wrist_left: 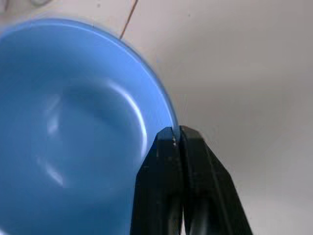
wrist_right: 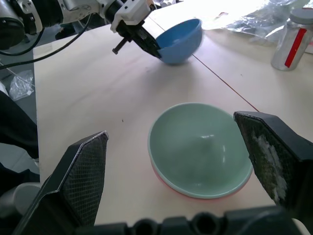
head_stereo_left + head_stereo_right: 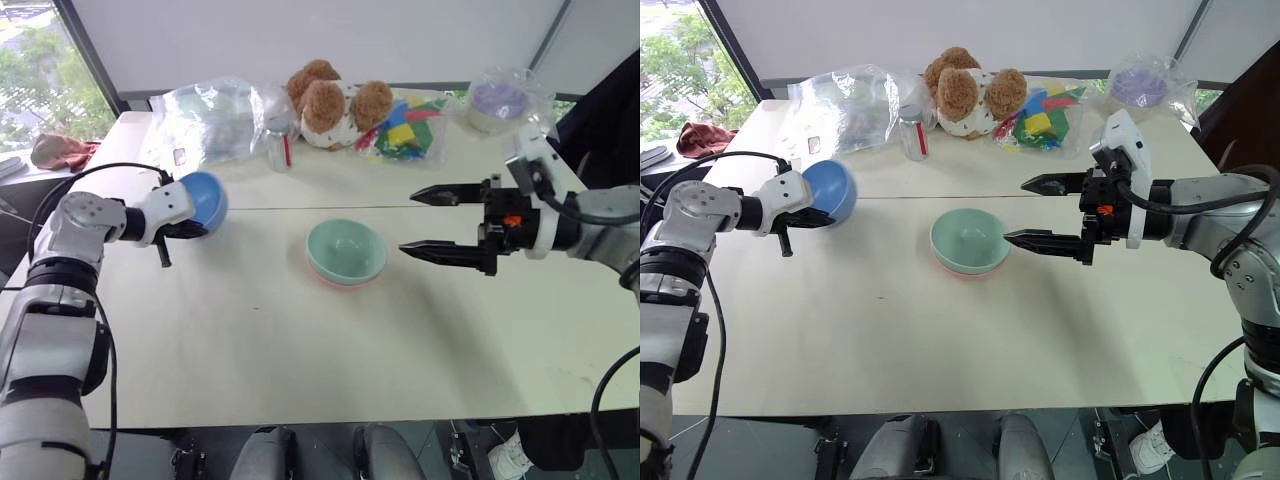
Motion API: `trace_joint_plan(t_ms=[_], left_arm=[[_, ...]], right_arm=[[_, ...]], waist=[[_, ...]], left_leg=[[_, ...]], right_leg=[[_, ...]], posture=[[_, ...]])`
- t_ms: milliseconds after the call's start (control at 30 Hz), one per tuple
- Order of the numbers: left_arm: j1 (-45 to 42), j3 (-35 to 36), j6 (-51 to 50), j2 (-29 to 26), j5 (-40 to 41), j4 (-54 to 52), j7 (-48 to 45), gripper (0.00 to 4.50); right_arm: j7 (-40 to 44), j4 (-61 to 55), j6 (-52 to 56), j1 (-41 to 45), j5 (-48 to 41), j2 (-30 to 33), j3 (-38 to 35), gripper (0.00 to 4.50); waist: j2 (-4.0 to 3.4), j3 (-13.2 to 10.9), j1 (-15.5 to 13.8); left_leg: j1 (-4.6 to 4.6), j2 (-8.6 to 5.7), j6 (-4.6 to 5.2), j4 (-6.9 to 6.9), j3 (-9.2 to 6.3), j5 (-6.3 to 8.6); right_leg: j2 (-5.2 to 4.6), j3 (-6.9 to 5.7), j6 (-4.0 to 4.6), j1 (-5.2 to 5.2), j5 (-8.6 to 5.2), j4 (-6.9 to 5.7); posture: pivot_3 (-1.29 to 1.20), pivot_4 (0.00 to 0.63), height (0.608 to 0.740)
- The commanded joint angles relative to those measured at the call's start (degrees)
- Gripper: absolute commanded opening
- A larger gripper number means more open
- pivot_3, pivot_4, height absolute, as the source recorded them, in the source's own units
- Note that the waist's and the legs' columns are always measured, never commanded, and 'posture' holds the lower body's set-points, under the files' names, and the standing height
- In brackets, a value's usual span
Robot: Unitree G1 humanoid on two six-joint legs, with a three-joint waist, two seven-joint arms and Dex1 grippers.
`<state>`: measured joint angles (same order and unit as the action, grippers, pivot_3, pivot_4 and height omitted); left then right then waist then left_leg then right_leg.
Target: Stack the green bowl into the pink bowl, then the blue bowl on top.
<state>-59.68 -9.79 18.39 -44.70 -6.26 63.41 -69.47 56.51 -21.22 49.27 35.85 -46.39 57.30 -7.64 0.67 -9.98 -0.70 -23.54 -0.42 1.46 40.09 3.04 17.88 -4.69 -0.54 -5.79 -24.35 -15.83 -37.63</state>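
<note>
Pinching the rim of the shiny blue bowl (image 3: 203,197), the left gripper (image 3: 185,229) tilts it at nine o'clock. At the table's (image 3: 250,340) middle, the green bowl (image 3: 346,250) sits inside the pink bowl (image 3: 336,282). The right gripper (image 3: 420,222) waits wide, at three o'clock.

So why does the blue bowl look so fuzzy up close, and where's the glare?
Left wrist view: the blue bowl sits too near the lens, so it is soft. Right wrist view: daylight washes out the table at its far edge. Head views: bright window.
</note>
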Motion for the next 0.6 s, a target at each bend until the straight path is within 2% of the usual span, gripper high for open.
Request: trace_joint_plan(t_ms=[33,167,267,433,600], left_arm=[[-3.84,2.37,0.40,0.70,3.44,-3.28,-5.78,0.02],[-7.19,3.56,-3.91,3.97,8.78,-10.84,-14.84,0.02],[-8.29,2.76,-10.03,7.24,13.94,-20.85,-21.51,0.02],[-7.74,-6.70,-17.76,8.22,24.02,-34.71,-23.03,0.02],[-9.10,-16.61,-15.87,8.46,27.47,-35.52,-23.03,0.02]], right_arm=[[-0.24,-1.67,-0.21,-0.22,-0.58,1.22,-3.26,4.50],[-0.27,-1.85,0.25,-1.16,-0.44,2.21,-4.63,4.50],[-0.80,-2.11,0.99,-2.38,-0.60,3.13,-6.22,4.50],[-1.94,-3.21,2.88,-5.75,-1.85,4.53,-10.51,4.50],[-3.67,-5.73,4.70,-9.64,-3.31,5.50,-14.86,4.50]], waist=[[0.00,0.00,-0.04],[0.02,0.00,-0.17],[0.02,0.00,0.01],[0.01,0.00,0.38],[-0.01,0.02,0.45]], left_leg=[[0.00,0.00,0.00,0.00,0.00,0.00],[-0.11,-0.01,-0.14,0.03,-0.05,-0.08],[-0.13,-0.03,-0.21,0.04,-0.04,-0.12],[-0.13,-0.01,-0.23,-0.01,-0.06,-0.13],[-0.04,0.00,-0.01,0.01,-0.06,-0.01]], right_leg=[[0.00,0.00,0.00,0.00,0.00,0.00],[-0.01,-0.07,0.00,0.00,0.00,0.04],[-0.02,-0.05,-0.01,0.00,0.01,0.06],[0.00,0.05,-0.02,-0.01,0.01,0.04],[0.02,0.12,-0.02,0.00,0.01,-0.01]], posture=[[0.00,0.150,0.740],[0.00,0.150,0.740],[0.00,0.150,0.740],[0.00,0.150,0.740],[0.00,0.150,0.740]])
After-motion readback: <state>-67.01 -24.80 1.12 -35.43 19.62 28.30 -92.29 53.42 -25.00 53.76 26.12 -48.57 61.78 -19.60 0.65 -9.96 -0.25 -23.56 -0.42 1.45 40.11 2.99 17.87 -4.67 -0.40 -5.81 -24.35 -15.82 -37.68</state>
